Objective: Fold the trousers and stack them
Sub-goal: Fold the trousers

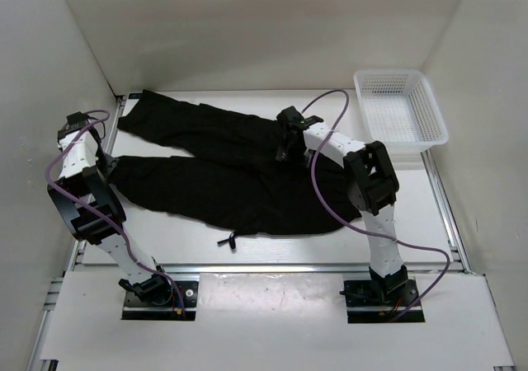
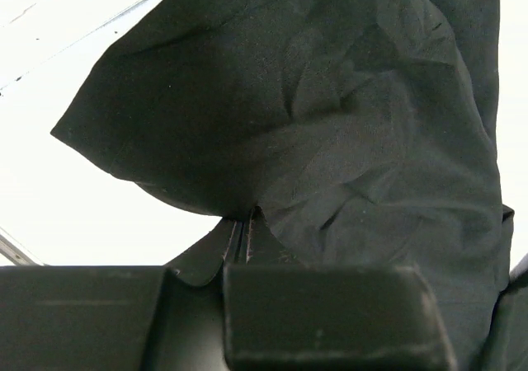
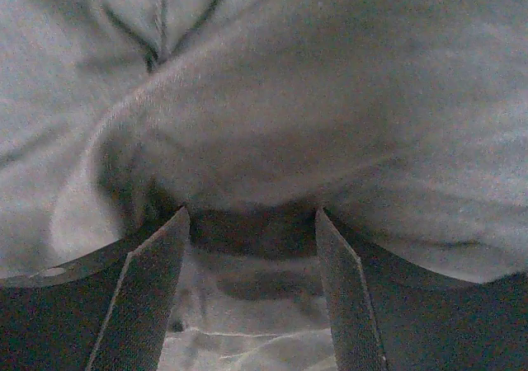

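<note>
From above, the trousers [image 1: 223, 173] are lying spread across the table [image 1: 165, 235], both legs running out to the left and the waist sitting toward the right, with the small cord [image 1: 228, 241] trailing off the near edge. A white mesh basket [image 1: 400, 107] is sitting at the far right corner, apart from the cloth. The right gripper [image 1: 286, 150] is reaching down onto the upper part of the trousers. In the left wrist view, the left gripper [image 2: 246, 227] is pressed together, pinching an edge of the black cloth, which is fanning away from it over the white tabletop. In the right wrist view, the fingers [image 3: 153, 288] are standing spread, straddling a raised fold of the trousers; whether the pads are pressing it is not showing.
</note>
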